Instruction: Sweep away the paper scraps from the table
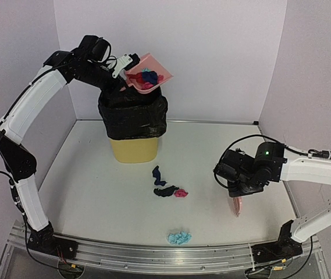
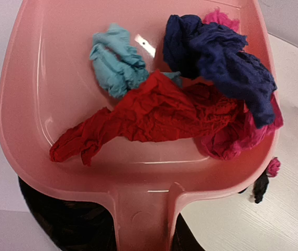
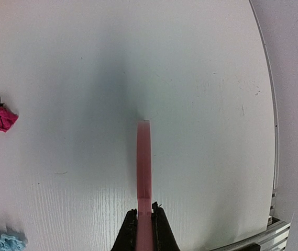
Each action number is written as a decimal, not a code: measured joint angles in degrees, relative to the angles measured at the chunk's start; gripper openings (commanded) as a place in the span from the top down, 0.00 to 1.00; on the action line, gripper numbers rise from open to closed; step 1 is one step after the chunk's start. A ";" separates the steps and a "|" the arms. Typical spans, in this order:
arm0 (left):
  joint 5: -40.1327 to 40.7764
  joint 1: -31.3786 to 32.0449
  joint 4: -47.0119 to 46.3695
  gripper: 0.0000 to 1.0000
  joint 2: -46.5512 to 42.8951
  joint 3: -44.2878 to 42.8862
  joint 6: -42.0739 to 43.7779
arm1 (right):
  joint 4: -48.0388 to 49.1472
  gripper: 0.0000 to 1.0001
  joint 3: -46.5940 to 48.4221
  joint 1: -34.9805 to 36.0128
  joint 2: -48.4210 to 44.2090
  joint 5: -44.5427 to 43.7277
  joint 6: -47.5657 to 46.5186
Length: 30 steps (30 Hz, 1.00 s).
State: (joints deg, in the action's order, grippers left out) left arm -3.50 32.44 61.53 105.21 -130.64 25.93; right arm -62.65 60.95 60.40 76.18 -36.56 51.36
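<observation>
Paper scraps (image 2: 154,112): where do you see them from your seat?

— In two lots. A heap in red, light blue, navy and magenta lies inside the pink dustpan (image 2: 28,104). I have the dustpan up over the yellow bin (image 1: 133,150) with the black liner (image 1: 132,113), at the back of the table (image 1: 89,192). The others lie on the tabletop. A navy wad (image 1: 158,174) sits in front of the bin. Nearer me, a black wad (image 1: 164,191) touches a pink wad (image 1: 181,193). A light blue wad (image 1: 180,237) sits close to the front rail (image 1: 153,253).

— And the left gripper (image 1: 123,67)?

— Closed narrow on the dustpan's handle, carrying it. My left wrist view shows the handle leaving the bottom of the picture, between the black fingertips.

— Right side?

— The right gripper (image 3: 144,230) has its fingers (image 3: 130,235) pressed tight on the handle of the pink brush (image 3: 144,157). The brush points down at the table on the right, well apart from the wads. I cannot tell whether the bristles touch the surface.
</observation>
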 measured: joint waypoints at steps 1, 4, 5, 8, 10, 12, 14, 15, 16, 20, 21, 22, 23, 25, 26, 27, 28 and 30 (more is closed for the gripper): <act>1.23 -1.91 -0.06 1.00 0.11 0.36 0.12 | 0.00 1.00 0.00 0.00 0.00 0.08 0.02; 6.28 -6.35 -0.67 1.00 0.18 2.39 0.25 | 0.01 1.00 0.00 0.00 0.01 0.16 0.07; 8.01 -7.33 -0.63 1.00 0.32 2.90 0.26 | 0.01 1.00 0.00 0.00 0.02 0.16 0.10; 13.05 -8.03 -1.36 1.00 1.11 3.66 0.98 | 0.00 1.00 0.00 0.00 0.33 0.14 0.13; 16.92 -7.38 -3.96 1.00 1.06 5.53 2.74 | 0.02 1.00 0.00 0.00 0.72 0.12 0.13; 20.56 -6.88 -6.87 1.00 0.91 7.82 4.89 | 0.02 1.00 0.00 0.00 1.16 0.08 0.13; 24.21 -6.37 -9.98 1.00 0.79 10.74 8.12 | 0.02 1.00 0.00 -0.04 1.60 -0.06 0.11; 25.92 -6.20 -11.57 1.00 0.60 12.41 9.78 | 0.00 1.00 0.00 -0.13 1.78 -0.16 0.06; 27.35 -6.10 -12.86 1.00 0.46 13.85 11.39 | 0.02 1.00 0.00 -0.23 1.98 -0.25 -0.01; 31.40 -5.83 -18.10 1.00 -0.09 17.80 19.21 | 0.02 1.00 0.00 -0.55 2.79 -0.70 -0.15; 31.91 -5.76 -19.17 1.00 -0.29 17.95 20.97 | 0.02 1.00 0.00 -0.67 2.94 -0.74 -0.21; 32.40 -5.69 -20.23 1.00 -0.52 18.07 22.68 | 0.02 1.00 0.00 -0.79 3.09 -0.76 -0.27; 32.95 -5.46 -21.68 1.00 -1.00 18.51 24.67 | 0.00 1.00 0.02 -0.93 3.30 -0.80 -0.29; 34.73 -4.69 -25.94 1.00 -2.73 20.36 29.54 | 0.02 1.00 0.02 -1.04 3.66 -0.80 -0.34; 35.73 -4.18 -27.77 1.00 -3.41 20.97 32.06 | 0.02 1.00 0.02 -1.10 3.77 -0.81 -0.37; 36.96 -3.61 -29.70 1.00 -3.95 21.34 34.81 | 0.02 1.00 0.03 -1.22 3.85 -0.83 -0.40; 38.21 -3.11 -31.86 1.00 -4.25 21.53 37.72 | 0.02 1.00 0.04 -1.25 3.85 -0.88 -0.40; 40.25 -2.27 -36.59 1.00 -4.70 22.25 43.02 | 0.02 1.00 0.04 -1.25 3.87 -0.98 -0.40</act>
State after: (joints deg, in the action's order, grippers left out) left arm 36.75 30.17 24.94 100.51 -108.39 68.95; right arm -62.63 60.99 59.16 80.05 -37.55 50.96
